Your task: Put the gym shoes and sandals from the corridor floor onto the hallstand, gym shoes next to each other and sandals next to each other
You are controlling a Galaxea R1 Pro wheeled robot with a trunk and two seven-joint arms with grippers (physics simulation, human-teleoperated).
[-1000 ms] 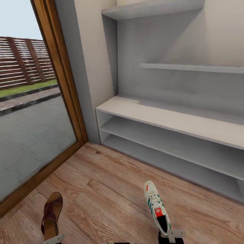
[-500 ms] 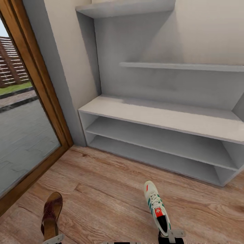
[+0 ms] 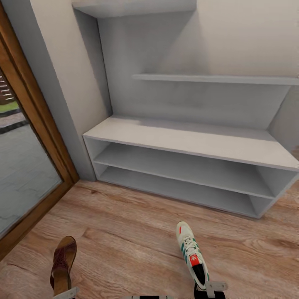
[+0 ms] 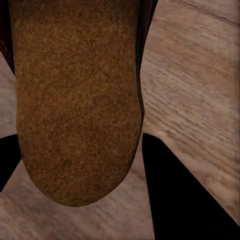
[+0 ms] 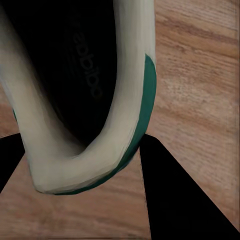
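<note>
A dark brown sandal point(image 3: 63, 259) hangs toe-forward over the corridor floor point(image 3: 124, 232), its heel in my left gripper point(image 3: 65, 294), which is shut on it. The left wrist view has its tan footbed point(image 4: 75, 100) between the black fingers point(image 4: 172, 192). A cream gym shoe point(image 3: 190, 251) with green stripes is held the same way by my right gripper point(image 3: 209, 287). In the right wrist view its heel rim point(image 5: 127, 100) sits between the fingers point(image 5: 172, 192). Ahead stands the hallstand point(image 3: 187, 139), with a bare flat top and two open shelves.
A wood-framed glass door point(image 3: 37, 124) runs along the left. A thin grey floating shelf point(image 3: 216, 78) hangs on the wall above the rack, and another shelf point(image 3: 133, 6) sits higher up. Bare plank floor lies between me and the rack.
The view has swung right, so the rack is now more centred and whole while the door has slid off to the left. Both held shoes keep their place in the picture.
</note>
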